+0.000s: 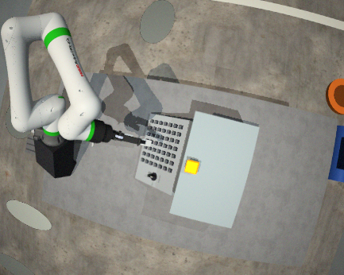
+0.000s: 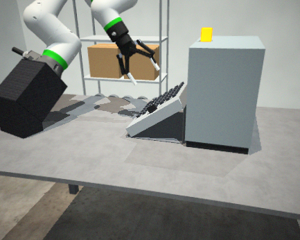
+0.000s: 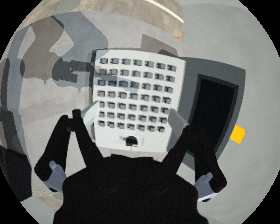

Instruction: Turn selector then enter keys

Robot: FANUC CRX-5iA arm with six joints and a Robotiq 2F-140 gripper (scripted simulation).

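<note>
The machine's sloped light-grey keypad panel (image 1: 162,185) (image 2: 154,115) (image 3: 109,142) bears several rows of small dark keys. No key looks lit; the printed names are too small to read. The black selector knob (image 1: 152,176) (image 2: 152,108) (image 3: 131,142) sits below the lowest key row; which setting it points to cannot be told. My gripper (image 1: 147,142) (image 2: 145,73) (image 3: 134,111) is open, with nothing between its widely spread fingers. It hangs above the keypad, clear of it, tilted in the exterior view. Its arm casts a shadow over some upper keys.
The tall pale machine cabinet (image 1: 227,159) (image 2: 220,97) stands directly behind the keypad. A dark screen (image 3: 213,115) is in its front. A yellow block (image 1: 191,166) (image 2: 206,35) (image 3: 237,134) is on its top. Shelves with brown boxes (image 2: 104,60) stand in the background.
</note>
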